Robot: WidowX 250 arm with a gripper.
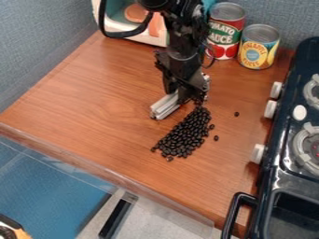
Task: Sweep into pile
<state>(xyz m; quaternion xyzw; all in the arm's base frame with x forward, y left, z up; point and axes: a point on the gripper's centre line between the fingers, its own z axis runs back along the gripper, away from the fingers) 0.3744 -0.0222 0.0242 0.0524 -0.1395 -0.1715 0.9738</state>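
Observation:
The black gripper [185, 92] hangs over the middle of the wooden counter, shut on a pale grey bar [165, 106]. The bar lies low at the counter surface, slanting from lower left up toward the right, and the gripper hides part of it. Many small dark beans [185, 134] form an elongated heap just below and right of the bar, narrow near the gripper and wider toward the front. A lone bean [237, 114] lies off to the right, and a few others sit close by the heap's right edge.
A tomato sauce can [225, 31] and a pineapple can [258, 46] stand at the back. The toy stove [287, 140] with white knobs borders the counter's right side. Behind the arm at the upper left is a white box-like toy [124, 29]. The counter's front edge [100, 170] slants across.

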